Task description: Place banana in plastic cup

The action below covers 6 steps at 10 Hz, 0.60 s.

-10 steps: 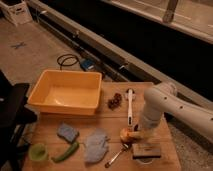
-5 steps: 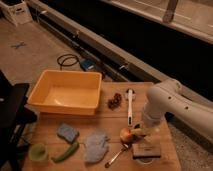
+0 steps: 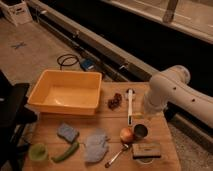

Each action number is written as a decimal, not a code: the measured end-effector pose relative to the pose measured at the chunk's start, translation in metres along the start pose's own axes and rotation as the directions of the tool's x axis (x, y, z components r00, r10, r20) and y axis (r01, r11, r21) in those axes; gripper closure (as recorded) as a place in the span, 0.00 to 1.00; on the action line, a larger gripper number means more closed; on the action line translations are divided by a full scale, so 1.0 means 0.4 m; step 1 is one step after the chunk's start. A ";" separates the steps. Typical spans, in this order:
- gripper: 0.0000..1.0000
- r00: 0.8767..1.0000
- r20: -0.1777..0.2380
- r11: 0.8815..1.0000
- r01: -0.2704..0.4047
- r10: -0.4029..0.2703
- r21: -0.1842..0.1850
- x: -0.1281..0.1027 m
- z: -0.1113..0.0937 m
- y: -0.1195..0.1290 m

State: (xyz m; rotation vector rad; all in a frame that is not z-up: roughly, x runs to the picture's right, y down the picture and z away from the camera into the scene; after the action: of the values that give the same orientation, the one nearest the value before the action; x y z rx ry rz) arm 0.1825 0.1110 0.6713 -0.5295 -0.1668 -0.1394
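- A wooden table (image 3: 107, 122) is being shown in a dim room, with a bare floor and a dark ledge lying behind it across the upper frame.
- The gripper (image 3: 143, 118) is being held at the low end of the white arm (image 3: 167, 90), right of centre, just above the dark metal cup (image 3: 140, 131) and the apple (image 3: 126, 134). Whether it is spread or pressed together cannot be told.
- The banana (image 3: 135, 117) is being taken, with some doubt, for the pale strip just under the arm's end, beside the long white utensil (image 3: 130, 102).
- The plastic cup (image 3: 37, 151) is being seen at the lower left, well apart from it, next to the green chili (image 3: 66, 152).
- The banana is being judged light, smooth-skinned and slightly curved, so it is best taken across its middle. The cup is being judged light and easily tipped.
- The banana's ends and outline are being masked by the arm, and contact cannot be made out.
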 end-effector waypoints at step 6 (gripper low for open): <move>1.00 0.936 0.144 0.947 0.320 -0.320 0.023 -0.320 0.026 -0.055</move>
State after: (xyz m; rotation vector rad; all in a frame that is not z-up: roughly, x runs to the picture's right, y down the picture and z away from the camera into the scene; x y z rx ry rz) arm 0.0522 0.1091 0.6661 -0.5105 -0.3973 -0.4193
